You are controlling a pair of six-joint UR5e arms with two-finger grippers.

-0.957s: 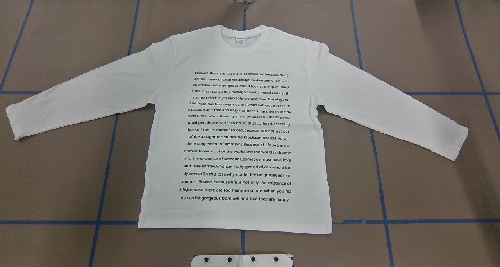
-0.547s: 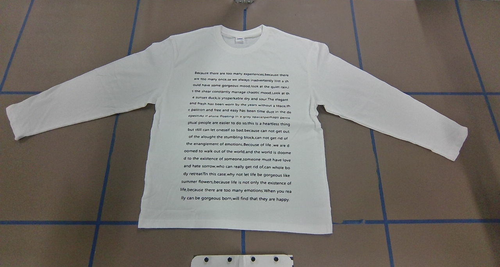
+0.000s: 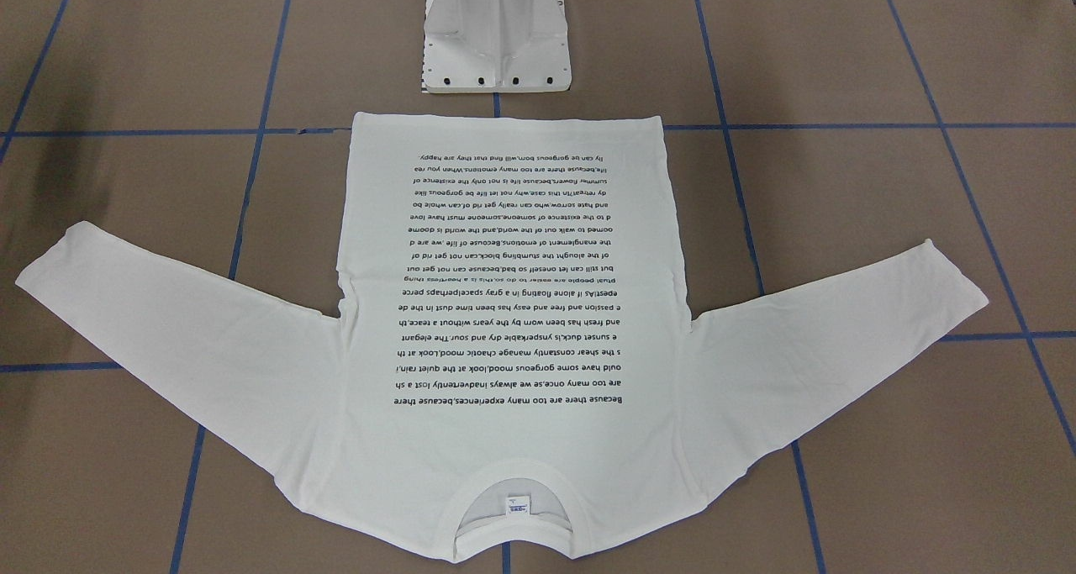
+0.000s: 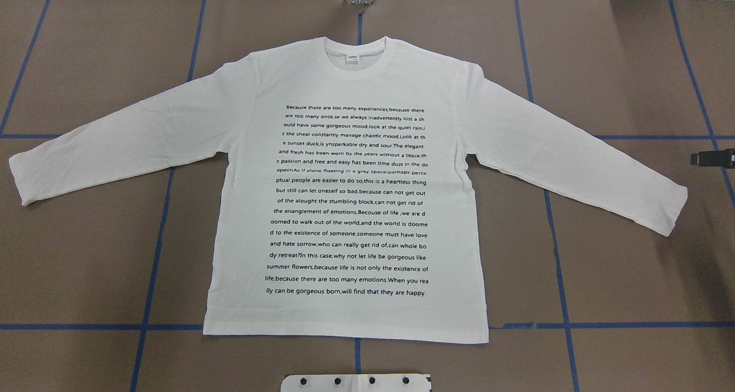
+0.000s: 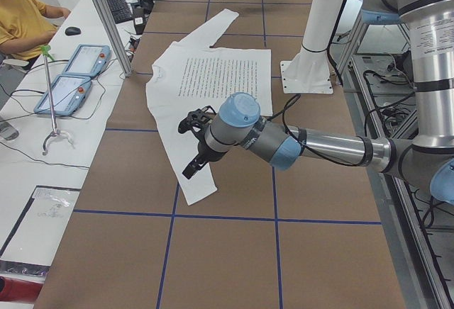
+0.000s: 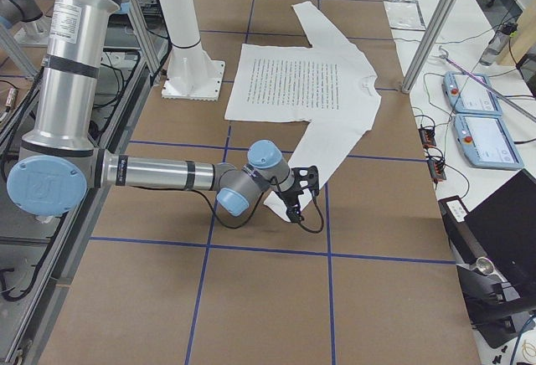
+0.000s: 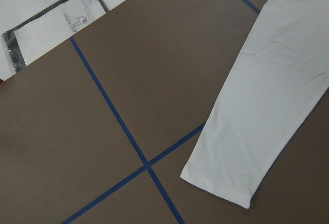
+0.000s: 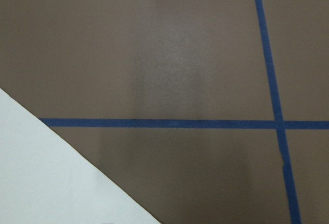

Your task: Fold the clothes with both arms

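Observation:
The white long-sleeved T-shirt (image 4: 350, 317) lies flat on the brown table, printed side up, collar (image 4: 359, 50) away from the robot and both sleeves spread. It also shows in the front view (image 3: 504, 465). My left gripper (image 5: 190, 146) hovers over the left sleeve's cuff (image 4: 23, 177); I cannot tell whether it is open or shut. The left wrist view shows that cuff (image 7: 226, 183) but no fingers. My right gripper (image 6: 300, 193) is low beside the right sleeve's cuff (image 4: 666, 208). Only its black tip (image 4: 700, 158) shows in the overhead view, state unclear.
The white metal pedestal (image 3: 496, 36) stands just behind the shirt's hem. Blue tape lines (image 4: 152, 266) grid the table. A side table with teach pendants (image 5: 71, 75) and a seated person in yellow (image 5: 21, 18) lies beyond the far edge. A plastic bag (image 7: 51, 23) lies off the table's corner.
A black tip of my right gripper has come into the overhead view at its right edge, above the right cuff. The shirt has not moved.

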